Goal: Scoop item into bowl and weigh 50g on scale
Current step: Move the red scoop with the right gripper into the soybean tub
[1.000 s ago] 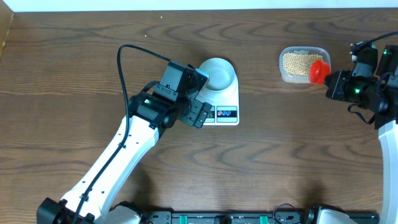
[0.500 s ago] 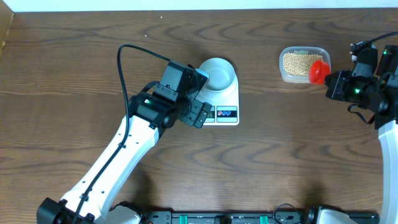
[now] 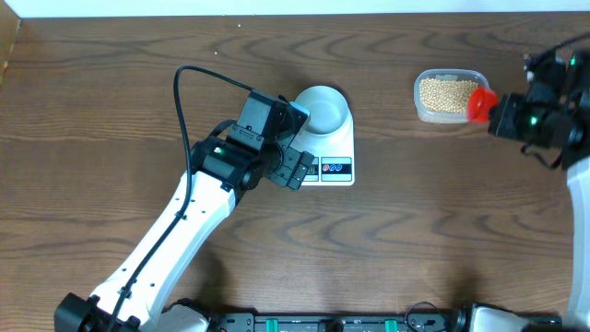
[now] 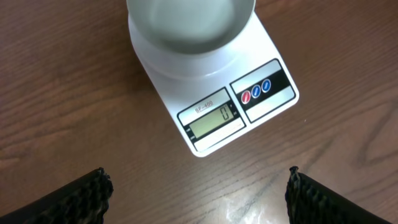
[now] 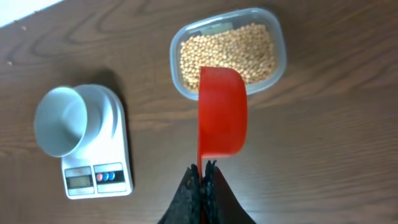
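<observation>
The pale grey-white bowl (image 3: 322, 109) sits empty on the white scale (image 3: 336, 167); the scale's screen (image 4: 210, 120) reads 0. The beige-yellow beans (image 3: 442, 92) lie in a clear plastic tub (image 3: 449, 77) at the back right. My right gripper (image 3: 502, 112) is shut on the handle of a red scoop (image 3: 479, 102), held above the tub's right edge; in the right wrist view the scoop (image 5: 222, 116) overlaps the tub (image 5: 277, 37) and looks empty. My left gripper (image 3: 293, 171) is open and empty, held well above the scale's left front.
The left arm (image 3: 166, 240) stretches from the front left toward the scale. A black rail (image 3: 332, 323) runs along the table's front edge. Bare wood lies between the scale and the tub.
My right gripper has moved the red scoop slightly right and back, from over the tub's right corner to its right edge. The left arm has not moved.
</observation>
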### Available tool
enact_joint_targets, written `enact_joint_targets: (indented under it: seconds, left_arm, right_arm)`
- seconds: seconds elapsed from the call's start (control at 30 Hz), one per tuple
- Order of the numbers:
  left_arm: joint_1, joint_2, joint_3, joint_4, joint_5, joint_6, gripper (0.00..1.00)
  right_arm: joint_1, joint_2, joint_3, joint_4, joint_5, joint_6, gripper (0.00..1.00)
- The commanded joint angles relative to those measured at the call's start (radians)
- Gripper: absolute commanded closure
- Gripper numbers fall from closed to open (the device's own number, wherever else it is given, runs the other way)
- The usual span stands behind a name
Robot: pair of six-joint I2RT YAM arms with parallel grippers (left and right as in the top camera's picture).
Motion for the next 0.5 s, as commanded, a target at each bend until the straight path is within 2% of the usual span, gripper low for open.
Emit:
enact_joint_targets:
  seconds: [0.0,0.17,0.47]
  left_arm:
    - [0.004,-0.001,0.005,-0.003,-0.009,0.006,0.09]
    - [0.004,-0.001,0.005,-0.003,-0.009,0.006,0.08]
    - [0.004,-0.001,0.005,-0.003,-0.008,0.006,0.09]
  right_arm:
    - [0.007,0.086,0.123,-0.026,0.04,-0.034,0.99]
    - [0.007,0.195,0.227,-0.01,0.041,-0.099,0.99]
    - [0.007,0.319,0.23,0.027,0.053,-0.196,0.99]
